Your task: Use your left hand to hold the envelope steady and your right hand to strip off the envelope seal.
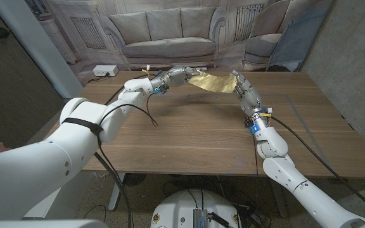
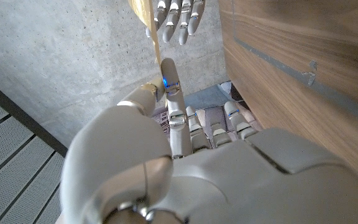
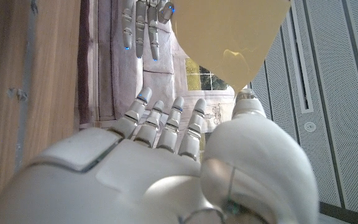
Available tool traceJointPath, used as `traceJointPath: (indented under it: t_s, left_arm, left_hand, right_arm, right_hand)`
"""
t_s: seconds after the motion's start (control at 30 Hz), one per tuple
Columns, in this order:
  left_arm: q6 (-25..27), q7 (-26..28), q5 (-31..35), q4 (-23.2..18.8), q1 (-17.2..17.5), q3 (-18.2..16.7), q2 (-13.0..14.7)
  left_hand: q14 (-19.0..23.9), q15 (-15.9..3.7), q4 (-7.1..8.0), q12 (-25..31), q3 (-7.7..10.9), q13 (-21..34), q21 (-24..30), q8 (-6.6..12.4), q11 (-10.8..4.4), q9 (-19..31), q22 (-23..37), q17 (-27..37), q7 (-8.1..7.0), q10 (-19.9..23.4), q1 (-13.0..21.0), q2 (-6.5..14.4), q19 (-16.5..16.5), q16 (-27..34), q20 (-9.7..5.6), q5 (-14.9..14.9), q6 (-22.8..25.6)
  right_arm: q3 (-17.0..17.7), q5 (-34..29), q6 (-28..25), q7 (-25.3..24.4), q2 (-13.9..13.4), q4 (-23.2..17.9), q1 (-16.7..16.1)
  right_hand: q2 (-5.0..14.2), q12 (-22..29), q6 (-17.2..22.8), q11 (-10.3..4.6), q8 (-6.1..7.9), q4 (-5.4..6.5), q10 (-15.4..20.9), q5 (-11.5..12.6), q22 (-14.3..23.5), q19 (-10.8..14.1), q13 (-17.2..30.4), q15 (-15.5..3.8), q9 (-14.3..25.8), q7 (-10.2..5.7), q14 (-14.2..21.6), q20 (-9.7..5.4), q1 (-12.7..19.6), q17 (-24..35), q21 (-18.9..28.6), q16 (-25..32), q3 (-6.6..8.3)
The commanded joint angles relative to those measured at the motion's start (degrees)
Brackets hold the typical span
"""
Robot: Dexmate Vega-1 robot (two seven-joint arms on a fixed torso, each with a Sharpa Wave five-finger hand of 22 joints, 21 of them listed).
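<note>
A golden-tan envelope (image 1: 211, 82) hangs in the air above the far side of the wooden table (image 1: 189, 136), stretched between my two hands. My left hand (image 1: 179, 76) pinches its left end; in the left wrist view the thumb and a finger close on the envelope's thin edge (image 2: 156, 56), with the right hand's fingers (image 2: 179, 18) beyond. My right hand (image 1: 243, 88) is opening at the right end. The right wrist view has the envelope (image 3: 229, 31) coming down to a corner by the thumb (image 3: 248, 102) of my right hand (image 3: 166, 168), and the left hand's fingers (image 3: 145, 25) behind it. I cannot make out the seal strip.
A white power strip (image 1: 104, 71) lies at the table's far left corner. Black cables trail from both wrists across the tabletop. A faint taped outline (image 1: 296, 104) marks the table's right part. A printed sofa backdrop (image 1: 170, 38) stands behind the table.
</note>
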Motion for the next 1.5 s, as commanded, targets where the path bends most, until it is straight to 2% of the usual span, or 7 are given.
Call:
traceJointPath:
  t_s: [0.03,0.4,0.53,0.63,0.83,1.17,1.5]
  left_arm:
    - [-3.86,-1.29,-0.74,-0.72,1.42,-3.91,0.76]
    - [-2.83,-0.33,2.21,-7.86,2.8,2.0,6.1]
    - [4.38,4.02,3.71,-19.73,6.62,5.12,9.13]
    - [5.61,2.89,1.39,-18.64,5.89,5.79,8.35]
    - [11.47,7.43,2.0,-26.36,7.47,8.96,10.46]
    - [11.85,5.54,2.16,-24.61,3.78,13.21,10.59]
    - [7.36,1.75,2.73,-16.61,-0.9,15.26,8.06]
  left_hand:
    - [-0.27,-0.58,0.34,-0.12,0.21,0.23,0.26,0.84,-0.48,0.72,0.28,0.23,-0.12,0.08,0.16,0.16,-0.3,0.25,-0.37,-0.09,0.48]
    - [-0.16,-0.73,0.68,0.0,0.38,0.64,0.47,2.72,-0.23,2.74,0.33,0.67,-0.27,0.39,-0.38,0.08,-0.23,0.42,-0.45,0.65,0.96]
    - [-0.22,-0.27,0.79,-0.03,0.61,0.79,0.59,3.4,0.64,3.6,0.37,0.84,-0.01,0.3,-0.47,0.29,-0.19,0.43,-0.1,1.14,0.84]
    - [-0.65,0.34,0.92,-0.16,0.85,0.95,0.71,3.95,1.06,4.64,0.41,1.03,0.67,-0.05,-0.57,0.51,-0.24,0.32,0.34,1.76,-0.01]
    - [-1.2,1.09,1.15,-0.42,1.08,1.14,0.88,4.73,2.21,6.03,0.47,1.29,1.26,-0.79,-0.8,0.76,-0.29,0.18,0.54,2.53,-1.09]
    - [-1.47,1.71,1.27,-0.44,1.37,1.34,1.14,5.89,2.89,7.74,0.53,1.57,1.59,-0.96,-0.99,0.92,-0.3,0.15,0.68,3.41,-1.91]
    - [-1.46,2.03,1.23,-0.33,1.69,1.51,1.42,7.16,3.26,9.39,0.57,1.78,2.1,-0.78,-1.13,0.93,-0.34,0.19,0.64,4.31,-2.36]
  right_arm:
    - [2.54,-5.66,-0.96,-12.42,1.55,-1.09,-2.46]
    - [3.89,-20.17,-3.64,-26.46,0.56,-4.86,-5.19]
    - [4.5,-35.31,-10.32,-36.76,-0.6,-9.79,-6.53]
    - [4.54,-43.49,-13.43,-41.43,-0.65,-12.28,-7.1]
    - [4.67,-58.45,-22.19,-47.18,-1.35,-18.13,-8.7]
    - [3.04,-71.86,-28.89,-51.48,-0.26,-19.57,-8.03]
    - [1.2,-82.74,-34.95,-54.11,-0.25,-20.82,-7.09]
  right_hand:
    - [-0.01,-0.32,-0.58,0.33,-0.26,0.3,-0.12,-0.05,0.2,-0.28,0.29,0.29,-0.12,0.4,-0.3,-0.04,-0.88,0.19,-0.18,-0.14,-0.26]
    - [1.95,0.89,3.1,-0.19,0.57,-1.41,1.7,0.07,0.24,0.74,0.26,-1.03,-0.9,-1.24,1.71,-0.72,1.99,-0.05,0.46,0.46,1.37]
    - [2.66,1.67,5.79,-1.22,1.34,-2.41,3.37,0.03,0.29,1.84,0.21,-1.34,-1.27,-2.05,3.07,-1.03,3.5,-0.14,1.08,0.71,2.17]
    - [3.08,2.42,7.53,-2.28,1.74,-3.53,5.08,0.0,0.33,3.07,0.16,-2.04,-1.59,-2.75,4.4,-1.28,5.14,-0.23,1.77,0.93,2.96]
    - [3.07,3.12,9.39,-3.71,2.09,-4.66,6.73,-0.14,0.35,4.18,0.07,-2.88,-1.96,-3.5,6.13,-1.49,6.61,-0.31,2.49,1.15,3.59]
    - [2.25,3.24,10.77,-4.65,2.34,-5.36,7.03,-0.22,0.31,4.73,0.0,-3.57,-2.22,-4.19,6.68,-1.79,7.21,-0.39,2.89,0.98,3.59]
    - [1.6,3.14,10.63,-5.34,2.04,-5.77,6.79,-0.21,0.25,5.09,-0.04,-4.25,-2.39,-4.09,6.64,-2.23,7.61,-0.41,3.16,0.72,3.56]
